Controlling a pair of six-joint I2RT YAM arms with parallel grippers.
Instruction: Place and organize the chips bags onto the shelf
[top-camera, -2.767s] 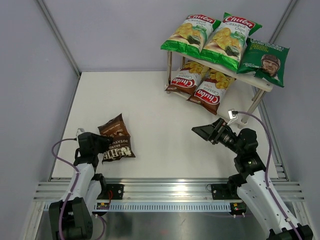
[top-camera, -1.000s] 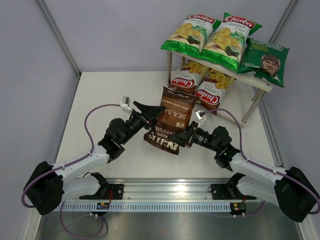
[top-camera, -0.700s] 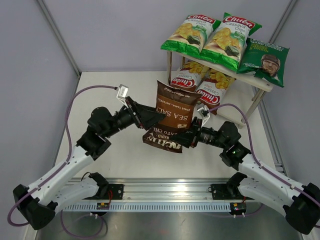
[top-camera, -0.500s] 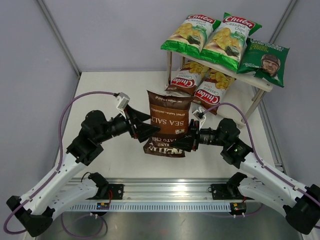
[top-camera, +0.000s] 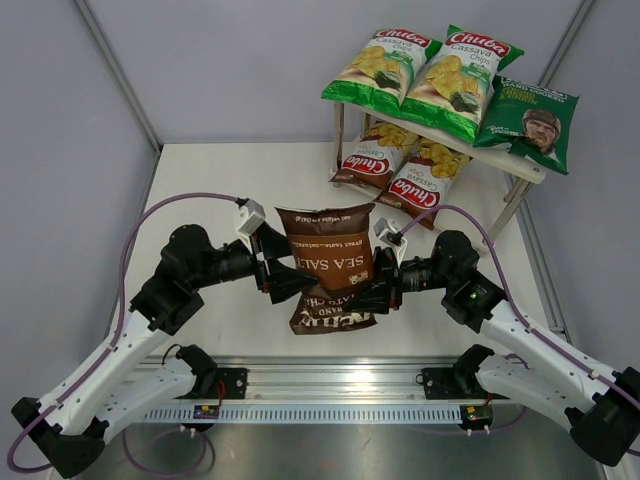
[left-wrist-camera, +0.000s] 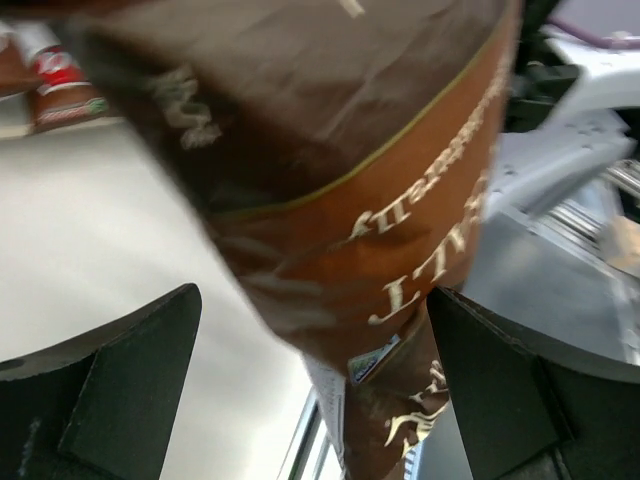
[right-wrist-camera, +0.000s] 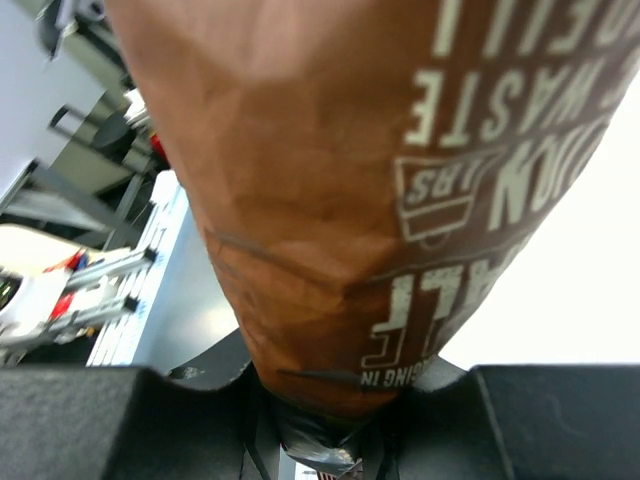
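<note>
**Kettle bag held mid-air by R arm; L end effector wide open**

L side: the left end effector (top-camera: 288, 268) is wide open. Its fingers stand on either side of the bag's left part, w/ a clear gap only on the left side in the left wrist view, so no grip there.

Centre: the dark brown Kettle bag (top-camera: 328, 265) hangs above the white bench (top-camera: 220, 190), between the two arms. It is roughly upright, w/ "SEA SALT" lettering facing the top cam, and crumpled toward its lower end.

R of centre: the right end effector (top-camera: 385, 292) is clamped on the bag's lower right edge. The right wrist view shows the foil pinched tight between the jaws.

Back R: the shelf (top-camera: 520, 165). Its top board carries two green Chuba bags (top-camera: 383, 68) (top-camera: 457, 82) and the dark green portrait bag (top-camera: 528, 122), side by side. Below it, two brown-red Chuba bags (top-camera: 372, 155) (top-camera: 423, 182) sit at the left and middle, touching each other.
</note>
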